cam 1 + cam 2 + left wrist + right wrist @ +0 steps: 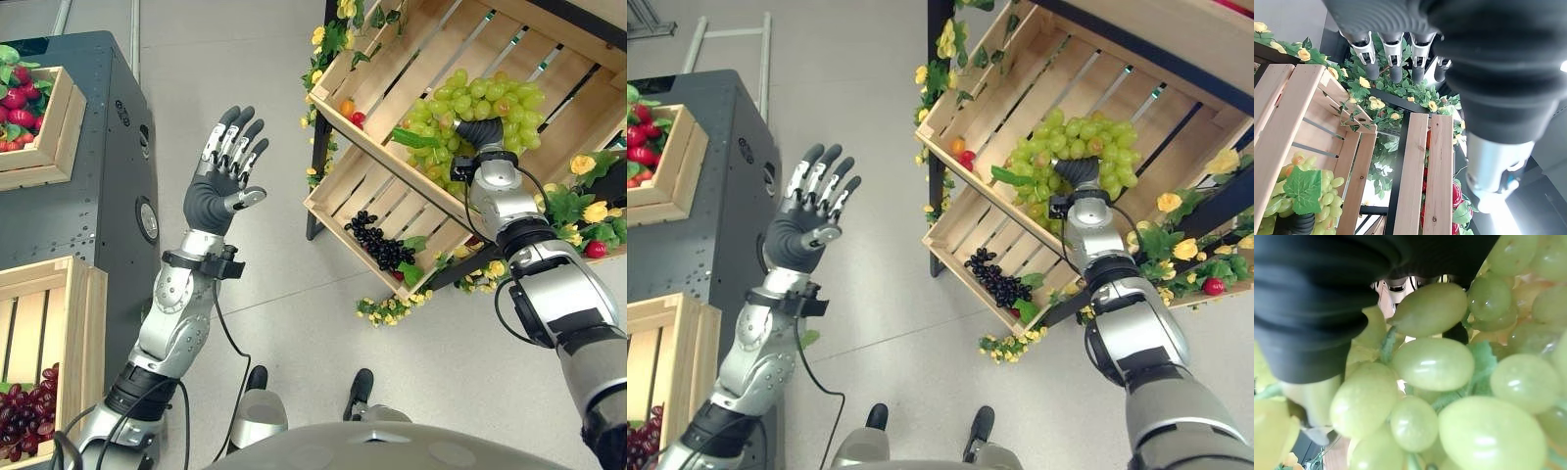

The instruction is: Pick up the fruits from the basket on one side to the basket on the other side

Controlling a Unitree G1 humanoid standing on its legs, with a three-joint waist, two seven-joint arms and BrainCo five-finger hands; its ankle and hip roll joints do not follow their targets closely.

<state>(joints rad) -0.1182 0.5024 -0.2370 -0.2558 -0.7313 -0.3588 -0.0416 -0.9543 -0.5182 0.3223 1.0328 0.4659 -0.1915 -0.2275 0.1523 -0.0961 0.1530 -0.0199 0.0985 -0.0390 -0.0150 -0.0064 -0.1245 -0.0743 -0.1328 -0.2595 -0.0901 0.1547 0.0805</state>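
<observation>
Reaching into the upper wooden crate point(411, 59) on the tilted rack, the right robot hand point(480, 132) is buried in the bunch of green grapes point(490, 98); its fingers are hidden among the fruit, so I cannot tell whether they are curled or straight. The right wrist view has green grapes pressed close against the dark ribbed cover. The same crate also holds a small orange fruit point(347, 106) and a small red fruit point(359, 118) near its lower rim. The lower crate point(343, 196) carries a bunch of black grapes point(380, 243). Yellow flowers point(588, 211) and leaves trim the rack.

The left robot hand point(227, 166) is raised in open air between the rack and the dark cabinet point(98, 196), fingers straight and spread, holding nothing. On the cabinet side, one crate point(59, 127) holds red fruit point(15, 103), and a nearer crate point(73, 323) holds dark red grapes point(29, 406).
</observation>
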